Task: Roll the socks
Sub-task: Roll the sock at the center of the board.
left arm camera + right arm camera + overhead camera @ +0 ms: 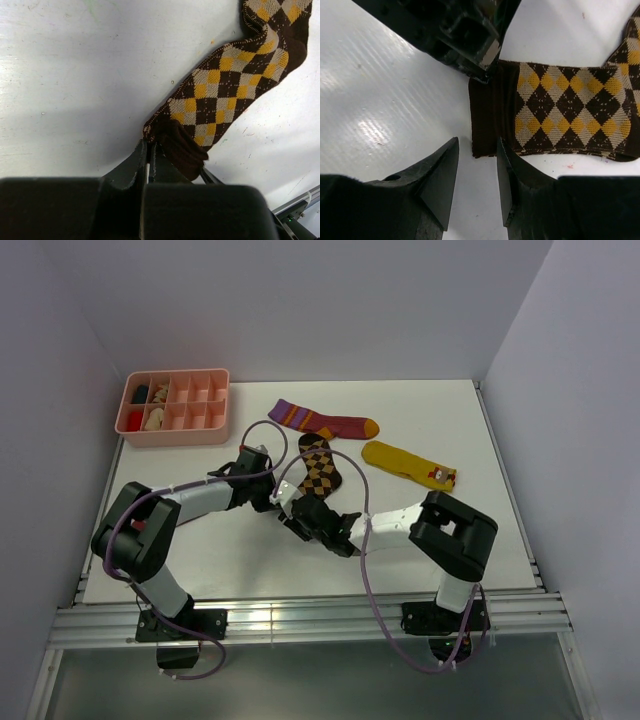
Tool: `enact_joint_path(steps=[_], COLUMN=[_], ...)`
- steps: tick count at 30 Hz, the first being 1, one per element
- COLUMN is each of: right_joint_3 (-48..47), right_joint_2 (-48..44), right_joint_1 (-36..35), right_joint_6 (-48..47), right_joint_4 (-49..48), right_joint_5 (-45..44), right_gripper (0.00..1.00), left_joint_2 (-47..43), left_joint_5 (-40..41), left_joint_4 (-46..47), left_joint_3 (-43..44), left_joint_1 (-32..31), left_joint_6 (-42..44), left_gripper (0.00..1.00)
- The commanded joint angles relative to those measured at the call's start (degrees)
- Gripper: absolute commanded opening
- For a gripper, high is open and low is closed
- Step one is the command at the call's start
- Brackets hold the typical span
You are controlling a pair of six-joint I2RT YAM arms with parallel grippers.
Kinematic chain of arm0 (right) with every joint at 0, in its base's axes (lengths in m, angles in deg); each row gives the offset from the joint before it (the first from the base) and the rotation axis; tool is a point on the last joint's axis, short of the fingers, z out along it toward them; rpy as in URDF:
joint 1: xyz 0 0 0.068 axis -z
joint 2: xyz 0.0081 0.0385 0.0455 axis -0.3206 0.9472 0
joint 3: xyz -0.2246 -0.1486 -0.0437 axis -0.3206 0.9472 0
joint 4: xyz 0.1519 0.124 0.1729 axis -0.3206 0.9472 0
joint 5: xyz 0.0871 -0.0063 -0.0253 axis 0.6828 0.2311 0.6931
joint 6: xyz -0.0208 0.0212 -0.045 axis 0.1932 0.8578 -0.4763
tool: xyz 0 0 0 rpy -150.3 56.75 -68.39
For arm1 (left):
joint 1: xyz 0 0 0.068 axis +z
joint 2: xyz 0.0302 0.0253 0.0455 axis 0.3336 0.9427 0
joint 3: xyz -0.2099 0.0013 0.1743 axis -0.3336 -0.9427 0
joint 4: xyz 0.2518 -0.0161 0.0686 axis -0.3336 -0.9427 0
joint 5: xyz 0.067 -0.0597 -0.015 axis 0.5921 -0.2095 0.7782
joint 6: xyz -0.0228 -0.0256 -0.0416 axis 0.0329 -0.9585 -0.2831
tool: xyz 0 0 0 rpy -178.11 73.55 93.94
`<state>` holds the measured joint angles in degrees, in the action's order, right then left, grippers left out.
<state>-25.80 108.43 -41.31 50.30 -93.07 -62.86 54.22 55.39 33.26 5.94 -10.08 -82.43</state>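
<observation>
— Four socks are laid out on the white surface point(230, 562). What is met first from the left?

— A pink tray point(176, 439) of compartments is set at the far left corner. Next, the left fingers point(149, 150) are seen clenched on the dark cuff of the diamond-check sock point(322, 475). The cuff is bunched up there, and the rest of the sock is spread flat near the middle of the surface.

— And the right fingers point(445, 165)?

— They are held parted. One tip is placed at the cuff's edge and the other over bare surface, and nothing is gripped between them.

— The remaining socks?

— A maroon sock point(325, 421) with purple cuff and orange toe is laid just beyond the checked one, towards the far edge. A mustard sock point(408, 464) is placed to the right of both, and a red one is partly hidden under the left arm.
</observation>
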Motion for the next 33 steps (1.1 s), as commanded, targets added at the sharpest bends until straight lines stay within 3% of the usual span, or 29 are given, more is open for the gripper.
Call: enact_joint_path(steps=[1,11,16,19,21,25,27,33], right_joint_3=[-1.66,-2.01,-2.10,-1.31,-2.18,-5.51,-7.36,-16.84], right_joint_2=[2.33,5.94,6.82,5.42,4.89,5.06,5.41,10.68], right_joint_1=[-0.28,-0.02,1.03,3.05,5.50,10.78,13.06,19.84], right_joint_6=[-0.04,2.77,4.44,5.58,7.06,8.39,9.10,7.61], right_joint_4=[-4.10,-2.26,-0.24,0.64,2.13,9.41,11.18,24.44], right_joint_5=[-3.45,-1.96,0.94,5.68,11.82,26.14,35.43,51.02], right_gripper=[0.44,0.42,0.18,0.05,0.00,0.00,0.00,0.00], left_joint_2=[0.36,0.63,-0.25,-1.65,-2.97,-5.78,-7.88,-13.69], left_joint_5=[-0.62,-1.24,-1.85,-2.20,-1.60,1.21,1.75,1.67], left_joint_4=[-0.86,-1.13,-0.60,0.01,-0.07,-1.39,-1.39,2.90], left_joint_3=[1.55,1.81,1.63,1.20,1.19,1.81,2.07,1.38], left_joint_1=[0.12,0.47,0.91,1.52,2.05,2.75,3.11,3.55], left_joint_6=[1.43,1.43,0.73,0.55,0.99,6.50,9.68,29.44], left_gripper=[0.01,0.00,0.03,0.12,0.23,0.40,0.43,0.45])
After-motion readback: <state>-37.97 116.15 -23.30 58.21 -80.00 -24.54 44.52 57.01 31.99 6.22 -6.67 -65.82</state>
